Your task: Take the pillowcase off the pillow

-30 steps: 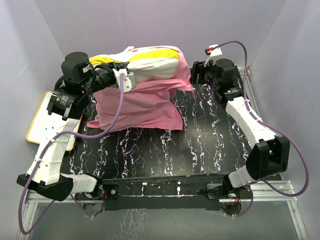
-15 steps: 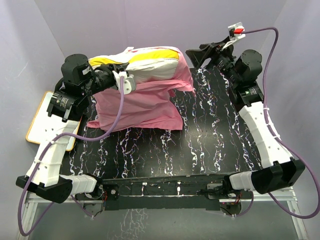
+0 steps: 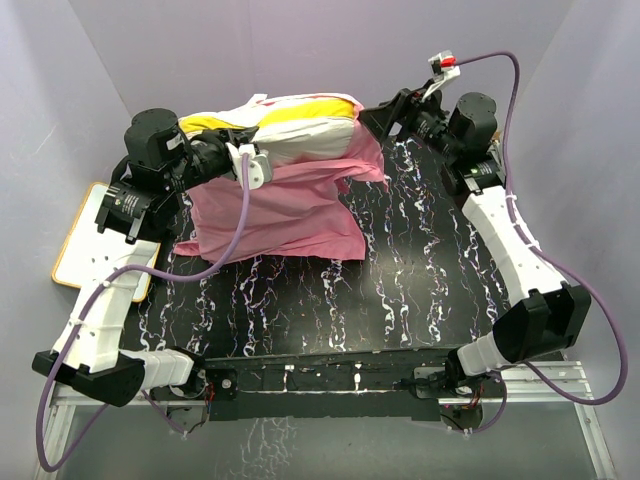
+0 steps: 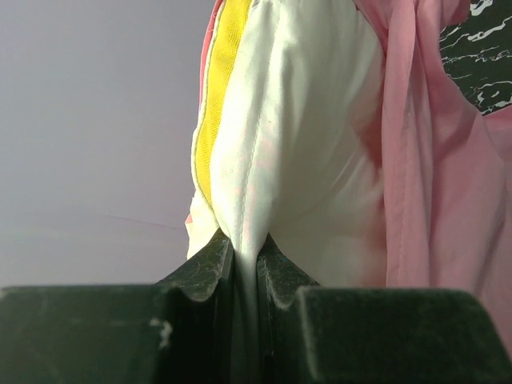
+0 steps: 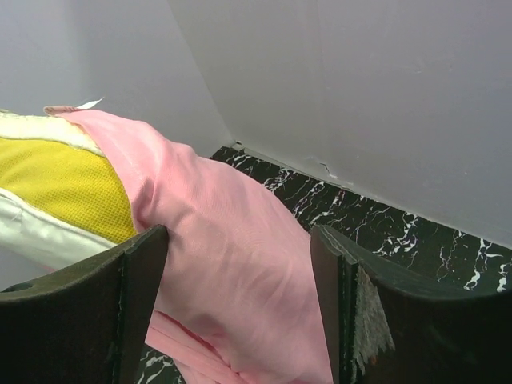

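The white pillow (image 3: pixel 300 130) with its yellow band (image 3: pixel 310 108) is held up off the back of the table. The plain pink pillowcase (image 3: pixel 280 205) hangs from it down to the tabletop, still over the pillow's right end (image 3: pixel 368 140). My left gripper (image 3: pixel 258 160) is shut on the pillow's white edge (image 4: pixel 244 240). My right gripper (image 3: pixel 378 118) is open at the pillow's upper right corner, its jaws on either side of the pink fabric (image 5: pixel 240 256) without closing on it. The yellow band also shows in the right wrist view (image 5: pixel 64 188).
A white board with a yellow frame (image 3: pixel 90 245) lies under my left arm at the table's left edge. The black marbled tabletop (image 3: pixel 400 270) runs to grey walls at the back and sides.
My right arm swung up and back from the table, then came in left, so its open gripper now sits at the pillow's right corner. My left gripper kept its hold.
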Action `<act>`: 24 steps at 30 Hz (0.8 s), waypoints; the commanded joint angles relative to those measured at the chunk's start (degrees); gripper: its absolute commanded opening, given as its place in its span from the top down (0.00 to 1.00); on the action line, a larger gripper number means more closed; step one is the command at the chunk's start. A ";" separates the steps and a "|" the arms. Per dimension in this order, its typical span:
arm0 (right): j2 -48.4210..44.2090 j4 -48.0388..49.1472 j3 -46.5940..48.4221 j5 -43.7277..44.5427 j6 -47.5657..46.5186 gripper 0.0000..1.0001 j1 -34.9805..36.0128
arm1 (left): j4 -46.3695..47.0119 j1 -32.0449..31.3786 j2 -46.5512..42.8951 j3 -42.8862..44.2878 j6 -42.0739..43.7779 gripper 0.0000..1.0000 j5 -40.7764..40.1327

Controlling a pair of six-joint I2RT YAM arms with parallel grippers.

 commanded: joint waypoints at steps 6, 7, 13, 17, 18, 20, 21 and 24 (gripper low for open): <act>3.96 -5.48 6.34 5.75 -1.10 0.46 -0.19 | 4.78 -0.08 -2.87 0.50 0.97 1.00 2.42; 4.34 -6.01 5.90 6.88 -1.24 0.50 -0.21 | 4.91 -0.08 -2.88 0.58 0.84 1.00 2.52; 5.11 -6.91 1.86 13.34 -2.70 0.69 -0.55 | 5.06 -0.08 -3.22 0.69 0.25 1.00 2.73; 5.27 -7.34 0.71 15.23 -3.65 0.74 -0.83 | 5.07 -0.08 -3.18 1.19 0.00 1.00 3.01; 5.09 -7.72 0.90 15.39 -3.63 0.75 -1.08 | 4.94 -0.08 -3.15 1.35 -0.05 1.00 3.06; 4.06 -8.09 1.64 15.74 -3.67 0.76 -1.23 | 4.66 -0.08 -3.04 1.41 -0.06 1.00 3.06; 3.02 -7.54 1.93 15.49 -3.68 0.74 -1.25 | 4.48 -0.08 -2.97 1.32 0.09 1.00 2.94; -1.11 -4.53 2.55 13.79 -2.89 0.56 -1.24 | 4.51 -0.08 -3.05 0.52 0.46 1.00 2.72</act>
